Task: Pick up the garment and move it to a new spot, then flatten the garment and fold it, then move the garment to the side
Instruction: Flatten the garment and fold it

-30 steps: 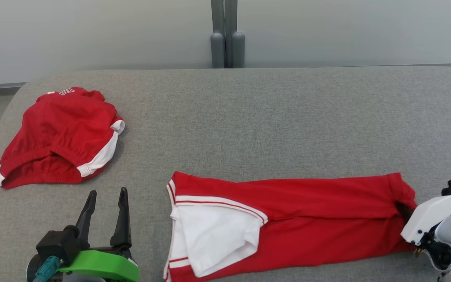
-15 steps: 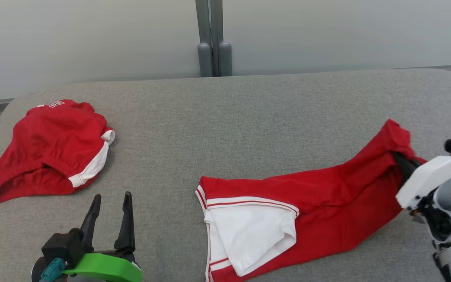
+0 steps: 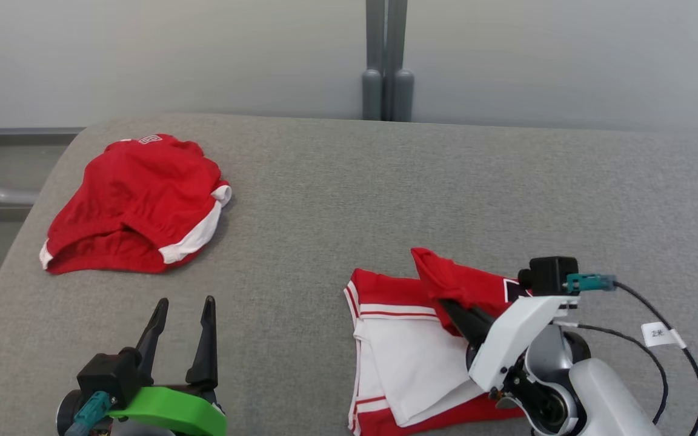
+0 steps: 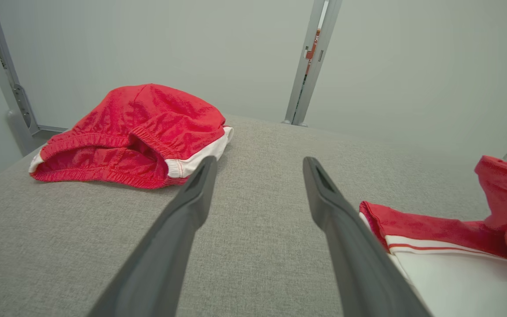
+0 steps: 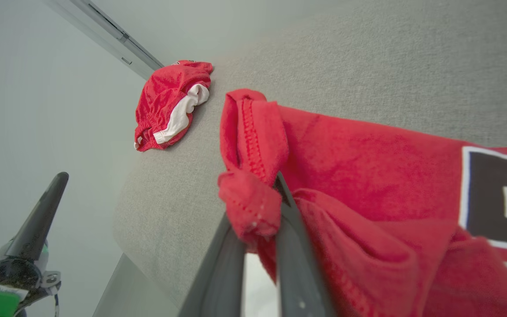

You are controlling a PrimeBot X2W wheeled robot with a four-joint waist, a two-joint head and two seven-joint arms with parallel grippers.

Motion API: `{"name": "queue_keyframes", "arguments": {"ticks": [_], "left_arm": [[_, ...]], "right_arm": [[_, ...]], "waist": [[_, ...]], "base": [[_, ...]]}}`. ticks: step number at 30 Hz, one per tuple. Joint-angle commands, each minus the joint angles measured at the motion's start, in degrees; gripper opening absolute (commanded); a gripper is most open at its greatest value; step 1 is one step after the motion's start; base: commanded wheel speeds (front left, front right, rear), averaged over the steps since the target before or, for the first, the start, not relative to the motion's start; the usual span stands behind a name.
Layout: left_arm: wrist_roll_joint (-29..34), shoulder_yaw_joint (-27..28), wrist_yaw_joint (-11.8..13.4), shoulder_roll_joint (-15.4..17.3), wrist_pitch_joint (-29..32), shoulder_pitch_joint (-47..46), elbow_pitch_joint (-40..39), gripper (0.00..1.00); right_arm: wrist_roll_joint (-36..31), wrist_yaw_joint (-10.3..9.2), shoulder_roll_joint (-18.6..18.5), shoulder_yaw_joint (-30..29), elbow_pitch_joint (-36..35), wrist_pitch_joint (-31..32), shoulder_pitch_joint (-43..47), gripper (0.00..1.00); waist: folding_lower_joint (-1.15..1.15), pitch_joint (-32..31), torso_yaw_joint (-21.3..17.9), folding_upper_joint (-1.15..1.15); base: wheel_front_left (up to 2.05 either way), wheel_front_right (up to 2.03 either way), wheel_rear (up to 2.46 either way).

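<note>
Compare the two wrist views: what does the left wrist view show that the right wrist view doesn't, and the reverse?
Left wrist view, not the right: the left gripper with both fingers wide apart, and the garment with its white panel edged in red stripes.
Right wrist view, not the left: the right gripper shut on bunched red cloth of the garment, and a black number print.
Both: the other red garment, crumpled at the far end of the grey table, and red cloth of the held garment.

The right arm (image 3: 594, 387) hides the garment's (image 3: 397, 345) right part.
</note>
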Motion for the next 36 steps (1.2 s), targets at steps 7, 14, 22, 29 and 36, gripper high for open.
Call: {"name": "queue_keyframes", "arguments": {"ticks": [7, 14, 22, 29, 36], "left_arm": [[0.4, -0.2, -0.39, 0.46, 0.05, -2.06, 0.58, 1.0], [-0.08, 0.14, -0.05, 0.0, -0.33, -2.18, 1.49, 1.0], [-0.55, 0.98, 0.26, -0.07, -0.77, -0.7, 1.67, 1.0], [-0.33, 1.89, 0.73, -0.09, -1.06, 0.54, 0.4, 1.0], [-0.12, 3.11, 0.82, -0.44, -1.29, 1.64, -0.84, 1.0]], "right_arm": [[5.29, 0.02, -0.02, 6.27, 10.28, -5.93, -3.24, 0.0], [10.09, 0.02, -0.03, 12.64, 18.02, -11.69, -7.31, 1.0], [10.39, 0.01, -2.58, 12.7, 13.44, -17.73, -8.88, 1.0], [6.33, 0.01, -10.24, 5.36, 4.42, -22.94, -6.04, 1.0], [-0.93, 0.01, -14.77, -4.15, -0.39, -28.11, -0.77, 1.0]], "waist": [[0.0, 1.43, 6.38, 0.0], [0.0, 1.71, 5.77, 0.0], [0.0, 0.38, 1.6, 0.0], [0.0, -0.64, -2.01, 0.0], [0.0, -1.26, -4.51, 0.0]], "base": [[0.0, 0.0, 0.0], [0.0, 0.0, 0.0], [0.0, 0.0, 0.0], [0.0, 0.0, 0.0], [0.0, 0.0, 0.0]]}}
